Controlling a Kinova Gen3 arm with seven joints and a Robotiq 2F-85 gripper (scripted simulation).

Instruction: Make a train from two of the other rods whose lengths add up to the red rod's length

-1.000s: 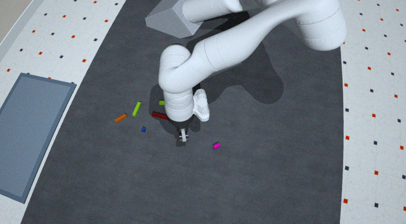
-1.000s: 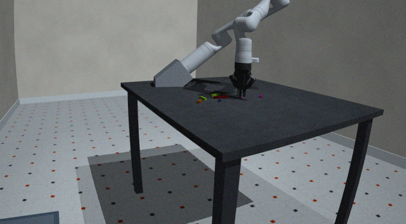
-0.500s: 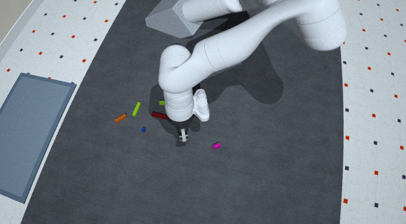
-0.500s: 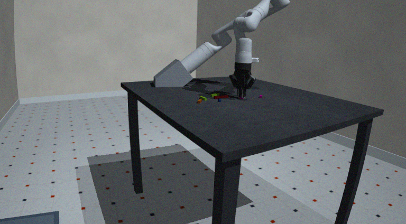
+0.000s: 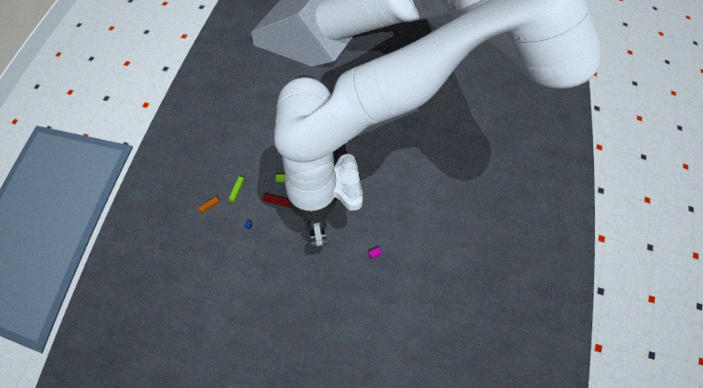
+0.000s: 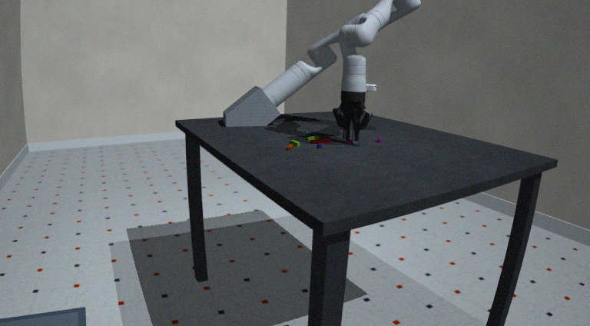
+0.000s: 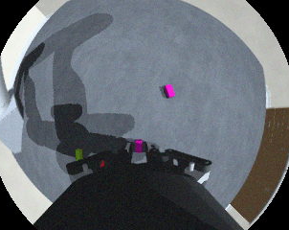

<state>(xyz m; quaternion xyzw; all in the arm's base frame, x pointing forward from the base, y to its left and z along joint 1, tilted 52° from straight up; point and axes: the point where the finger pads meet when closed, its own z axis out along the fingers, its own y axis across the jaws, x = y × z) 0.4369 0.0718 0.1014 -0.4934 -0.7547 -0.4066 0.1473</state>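
Note:
My gripper [image 5: 318, 238] [image 6: 353, 139] [image 7: 139, 148] points straight down at the table [image 5: 440, 285]. Its fingers stand a little apart around a small magenta rod [image 7: 139, 146] [image 6: 349, 142], which the fingers hide in the top view. The red rod [image 5: 275, 200] [image 6: 322, 141] [image 7: 102, 164] lies just left of the gripper, partly under the arm. One lime rod [image 5: 279, 177] [image 6: 311, 138] [image 7: 79, 153] shows behind the red rod, mostly hidden by the arm. A second lime rod [image 5: 236, 188] [image 6: 296, 142] lies further left. A second magenta rod [image 5: 374, 252] [image 6: 379, 140] [image 7: 170, 91] lies alone to the right.
An orange rod [image 5: 209, 204] [image 6: 290, 147] lies at the far left of the group. A blue rod [image 5: 248, 223] [image 6: 319, 145] lies in front of the red rod. The arm's grey base block [image 5: 297, 26] stands at the back of the table.

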